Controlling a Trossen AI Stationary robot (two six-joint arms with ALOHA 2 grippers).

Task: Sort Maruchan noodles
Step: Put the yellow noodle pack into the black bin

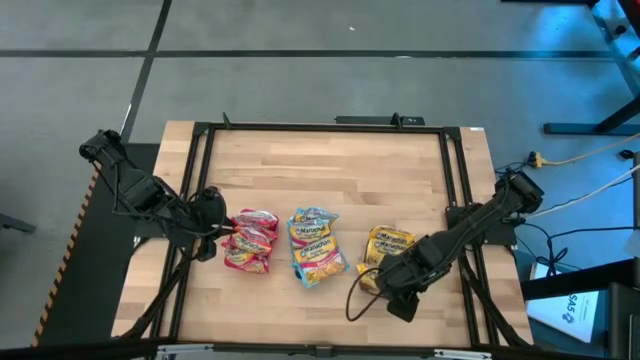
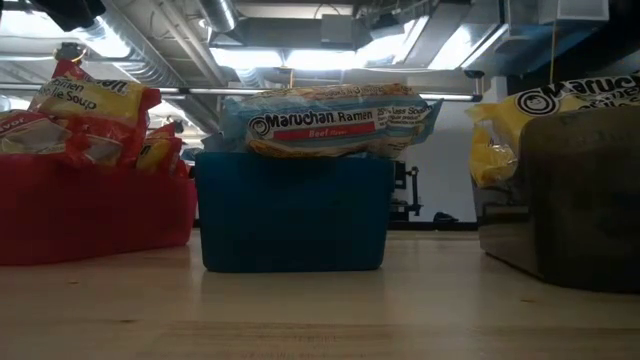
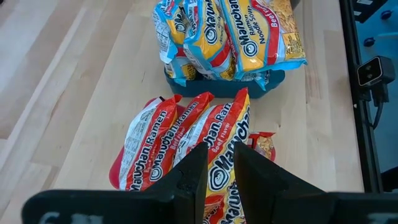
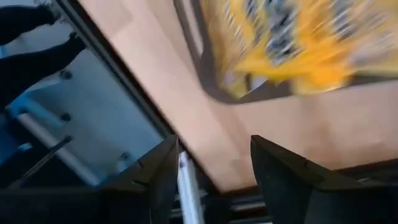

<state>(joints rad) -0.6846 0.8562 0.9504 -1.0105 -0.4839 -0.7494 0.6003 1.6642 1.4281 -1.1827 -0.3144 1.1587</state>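
Wooden table (image 1: 390,190) holds (sorted) noodles (image 1: 314,245).

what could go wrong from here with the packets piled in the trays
1. The blue packets are heaped above the rim of the blue tray; a nudge might tip one onto the table.
2. The left gripper sits right over the red packets; pulling away carelessly might drag one out.
3. The right gripper, open, is close beside the yellow packets and could clip their tray.
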